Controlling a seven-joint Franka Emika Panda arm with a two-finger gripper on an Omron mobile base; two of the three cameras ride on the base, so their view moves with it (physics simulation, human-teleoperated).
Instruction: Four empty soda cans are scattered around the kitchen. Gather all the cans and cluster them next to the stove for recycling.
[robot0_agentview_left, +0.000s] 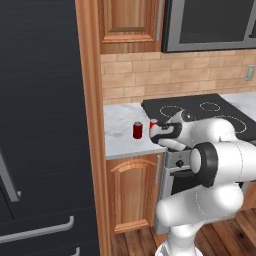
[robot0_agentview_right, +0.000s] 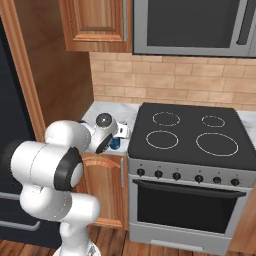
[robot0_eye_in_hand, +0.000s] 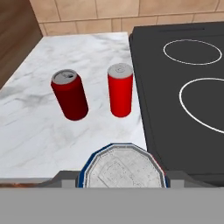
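Observation:
My gripper (robot0_eye_in_hand: 122, 177) is shut on a blue soda can (robot0_eye_in_hand: 122, 168), whose silver top shows between the fingers. That can (robot0_agentview_right: 116, 143) hangs under the hand (robot0_agentview_right: 119, 135) over the counter's front edge; whether it rests on the marble I cannot tell. Beyond it stand two red soda cans, a darker one (robot0_eye_in_hand: 69, 95) on the left and a brighter one (robot0_eye_in_hand: 120, 89) right beside the stove (robot0_eye_in_hand: 175, 109). From the left base view the dark can (robot0_agentview_left: 138, 130) shows whole, while the bright can (robot0_agentview_left: 153, 124) is half hidden by the gripper (robot0_agentview_left: 159, 134).
The marble counter (robot0_agentview_left: 117, 125) is a short strip between a tall wooden panel (robot0_agentview_left: 90, 100) and the stove (robot0_agentview_right: 185, 135). A black fridge (robot0_agentview_left: 40, 125) stands left of the panel. A microwave (robot0_agentview_right: 190, 25) and a wooden wall cabinet (robot0_agentview_right: 95, 22) hang overhead.

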